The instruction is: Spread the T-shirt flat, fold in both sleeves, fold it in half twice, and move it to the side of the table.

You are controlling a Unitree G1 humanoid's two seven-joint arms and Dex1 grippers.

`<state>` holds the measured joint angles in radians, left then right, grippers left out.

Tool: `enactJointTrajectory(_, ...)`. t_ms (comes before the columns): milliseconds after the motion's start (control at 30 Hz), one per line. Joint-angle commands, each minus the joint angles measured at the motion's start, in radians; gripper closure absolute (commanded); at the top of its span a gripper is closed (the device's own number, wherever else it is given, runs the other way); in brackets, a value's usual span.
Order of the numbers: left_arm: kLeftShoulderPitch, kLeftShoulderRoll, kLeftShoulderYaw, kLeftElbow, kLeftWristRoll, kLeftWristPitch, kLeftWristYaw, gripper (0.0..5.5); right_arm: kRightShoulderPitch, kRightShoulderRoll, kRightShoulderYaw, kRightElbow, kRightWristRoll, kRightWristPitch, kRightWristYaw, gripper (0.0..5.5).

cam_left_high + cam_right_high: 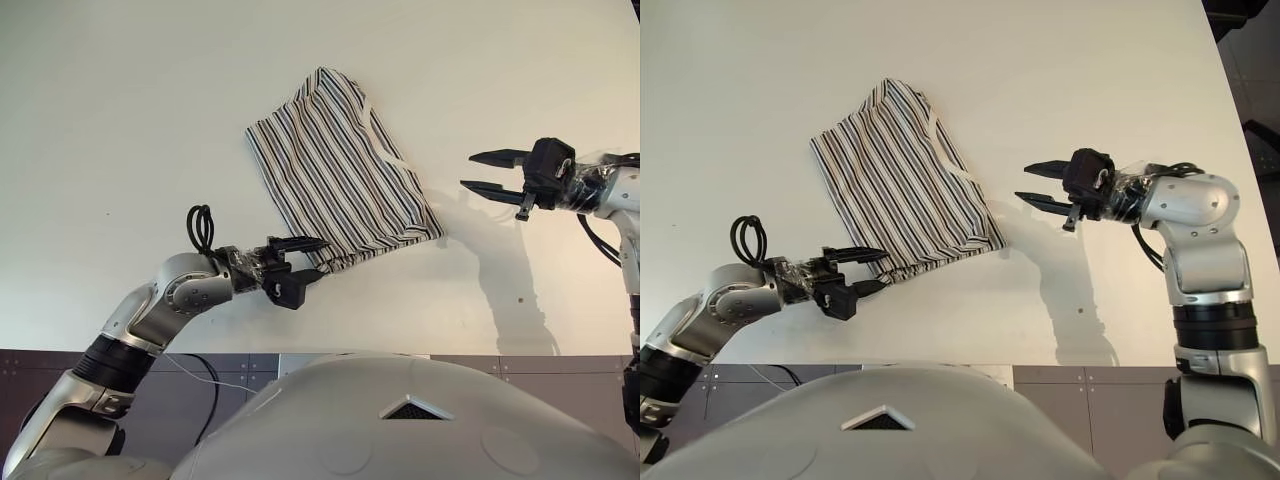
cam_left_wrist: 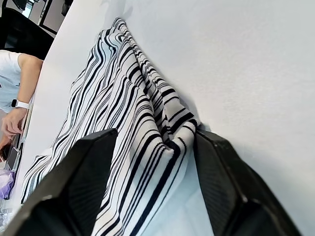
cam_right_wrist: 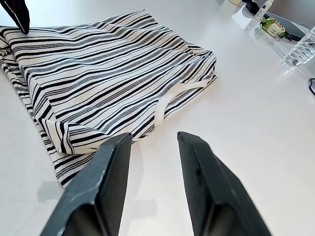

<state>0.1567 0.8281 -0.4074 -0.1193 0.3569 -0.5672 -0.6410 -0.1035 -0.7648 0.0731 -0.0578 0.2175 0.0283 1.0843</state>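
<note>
The striped T-shirt (image 1: 335,170) lies folded into a compact rectangle at the middle of the white table (image 1: 120,120), turned at an angle. My left gripper (image 1: 318,258) is at the shirt's near corner, low on the table. Its fingers stand open on either side of the corner's folded edge (image 2: 167,132), and the cloth between them looks loose. My right gripper (image 1: 1040,182) hovers open to the right of the shirt, a short gap from its right edge (image 3: 162,105), with nothing between its fingers.
Bare table stretches to the left, right and far side of the shirt. The table's right edge (image 1: 1230,100) runs close behind my right arm. A water bottle (image 3: 300,49) and small items stand at a far corner.
</note>
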Motion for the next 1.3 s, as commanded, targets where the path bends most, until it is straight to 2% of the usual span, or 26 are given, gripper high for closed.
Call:
enactJointTrajectory(33,0.012,0.018,-0.037,0.084,0.060,0.008,-0.042,3.35,-0.012,0.005,0.008,-0.011,-0.015,0.003,-0.010,3.80)
enactJointTrajectory(333,-0.016,0.013,-0.054,0.154,0.003,-0.008,-0.068,4.91,-0.025,0.006,0.012,-0.019,-0.018,-0.003,-0.010,3.80)
enactJointTrajectory(467,-0.016,0.038,-0.058,0.144,-0.018,-0.064,-0.094,5.28,-0.003,-0.040,0.028,-0.007,-0.077,-0.106,0.022,3.80)
enactJointTrajectory(600,-0.007,0.112,-0.050,0.115,-0.034,-0.214,-0.112,5.31,0.084,-0.120,0.063,0.027,-0.206,-0.421,0.054,3.80)
enactJointTrajectory(633,-0.007,0.122,-0.049,0.115,-0.034,-0.239,-0.114,5.33,0.103,-0.128,0.070,0.030,-0.230,-0.486,0.048,3.61)
enactJointTrajectory(733,-0.004,0.142,-0.044,0.118,-0.032,-0.286,-0.118,5.33,0.133,-0.117,0.119,0.087,-0.343,-0.698,-0.009,3.17)
enactJointTrajectory(900,-0.018,0.145,-0.041,0.158,-0.011,-0.331,-0.113,5.33,0.172,-0.106,0.209,0.181,-0.517,-0.916,-0.107,3.12)
enactJointTrajectory(1133,-0.028,0.141,-0.045,0.168,-0.010,-0.346,-0.122,5.33,0.086,-0.031,0.299,0.268,-0.668,-1.003,-0.253,3.12)
enactJointTrajectory(1300,-0.044,0.134,-0.053,0.176,-0.005,-0.348,-0.128,5.33,0.040,-0.010,0.361,0.276,-0.692,-1.021,-0.296,3.12)
